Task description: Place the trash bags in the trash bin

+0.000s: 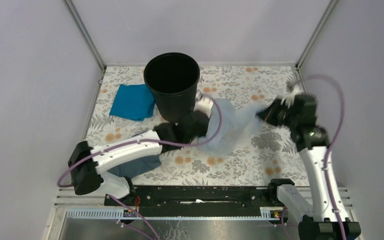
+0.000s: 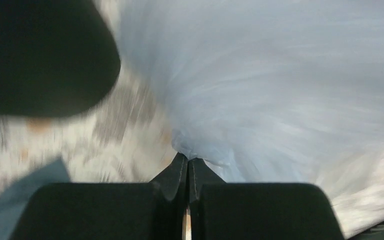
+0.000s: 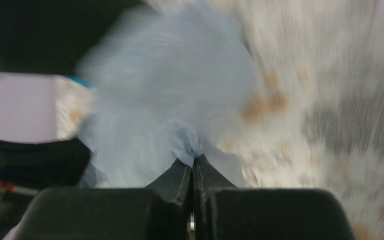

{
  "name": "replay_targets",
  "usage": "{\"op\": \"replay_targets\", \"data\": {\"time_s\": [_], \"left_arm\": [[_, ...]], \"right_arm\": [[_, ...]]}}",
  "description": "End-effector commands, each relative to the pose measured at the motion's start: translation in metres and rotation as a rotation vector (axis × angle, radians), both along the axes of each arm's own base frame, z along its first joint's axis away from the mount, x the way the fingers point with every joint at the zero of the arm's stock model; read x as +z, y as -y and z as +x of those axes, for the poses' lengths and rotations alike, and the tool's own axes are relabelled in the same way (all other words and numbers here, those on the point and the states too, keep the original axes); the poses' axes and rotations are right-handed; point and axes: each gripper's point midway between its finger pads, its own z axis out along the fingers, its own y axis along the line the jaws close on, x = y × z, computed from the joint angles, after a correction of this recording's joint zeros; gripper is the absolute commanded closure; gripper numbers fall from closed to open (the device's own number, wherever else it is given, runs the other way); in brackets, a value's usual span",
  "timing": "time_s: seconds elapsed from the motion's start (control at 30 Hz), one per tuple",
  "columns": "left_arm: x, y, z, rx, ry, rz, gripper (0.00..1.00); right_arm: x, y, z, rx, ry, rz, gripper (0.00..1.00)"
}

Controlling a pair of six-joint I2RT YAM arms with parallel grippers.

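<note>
The pale blue trash bag (image 1: 230,125) hangs stretched between my two grippers, just right of the black trash bin (image 1: 172,82). My left gripper (image 1: 200,127) is shut on the bag's left edge, close to the bin's base. In the left wrist view the closed tips (image 2: 187,159) pinch bunched plastic (image 2: 280,90), with the bin (image 2: 35,55) at upper left. My right gripper (image 1: 266,114) is shut on the bag's right edge. In the right wrist view its tips (image 3: 194,159) pinch the bag (image 3: 165,90). Both wrist views are blurred.
A bright teal folded cloth (image 1: 132,101) lies left of the bin. A dull grey-blue cloth (image 1: 132,167) lies under the left arm near the front edge. The floral table cover (image 1: 260,155) spreads to the walls behind and on both sides.
</note>
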Motion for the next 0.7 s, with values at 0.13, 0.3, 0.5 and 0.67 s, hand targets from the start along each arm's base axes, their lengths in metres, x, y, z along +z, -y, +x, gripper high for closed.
{"op": "replay_targets", "data": {"time_s": [0.13, 0.3, 0.5, 0.67], "left_arm": [[0.401, 0.055, -0.038, -0.258, 0.56, -0.767, 1.0], [0.286, 0.048, -0.005, -0.026, 0.5, -0.599, 1.0], [0.074, 0.023, 0.0, 0.124, 0.178, -0.225, 1.0], [0.144, 0.039, 0.0, 0.014, 0.27, -0.317, 1.0]], "right_arm": [[0.337, 0.006, 0.007, 0.002, 0.836, -0.067, 1.0], [0.244, 0.002, 0.011, 0.006, 0.719, -0.019, 1.0], [0.016, -0.011, 0.004, 0.033, 0.183, 0.067, 1.0], [0.079, -0.001, 0.016, 0.02, 0.327, -0.015, 1.0]]}}
